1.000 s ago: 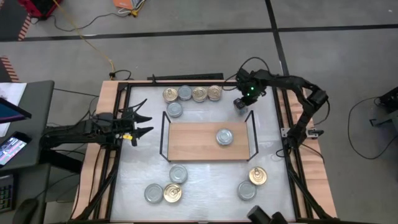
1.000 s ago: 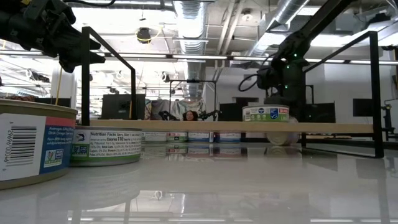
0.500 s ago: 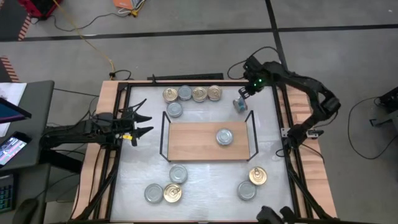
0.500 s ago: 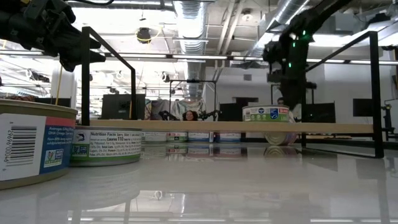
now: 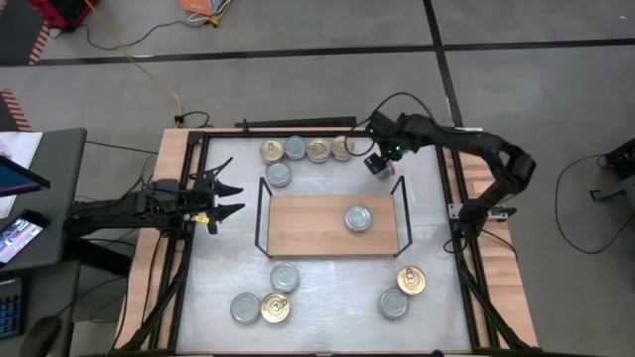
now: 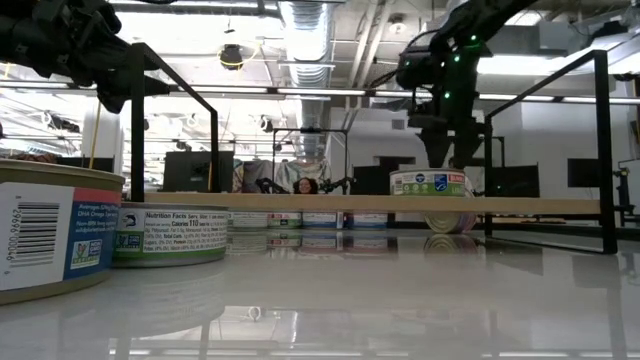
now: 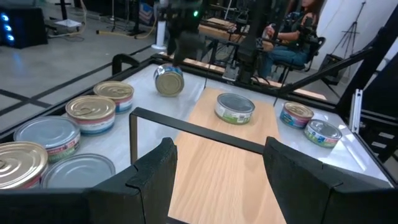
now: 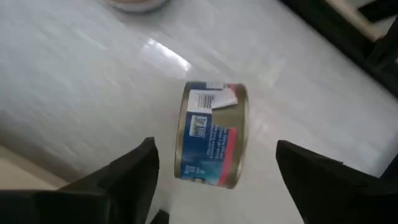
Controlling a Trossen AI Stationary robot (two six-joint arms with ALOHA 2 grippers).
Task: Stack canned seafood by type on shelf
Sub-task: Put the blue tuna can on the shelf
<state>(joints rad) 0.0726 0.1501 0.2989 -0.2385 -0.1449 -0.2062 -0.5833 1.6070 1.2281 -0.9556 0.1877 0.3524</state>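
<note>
Right hand hangs just off the shelf's far right corner, fingers spread wide with nothing between them, and directly below it a tin lies tipped on its rim on the desk, label facing up. That one looks tricky: a small, rigid, fairly dense can with smooth metal walls, and on its edge it could roll away at a nudge. I'd say the safest hold is across the two flat faces, fingers squeezing lid and base, or else set it flat first and pinch across the round wall. Nothing fragile here; a firm squeeze should not hurt it. On the shelf one silver-lidded tin sits flat, alone toward the right end. A row of tins lines the far edge of the desk, and more lie on the near side. Left hand waits at the left edge of the desk, fingers apart and empty.
</note>
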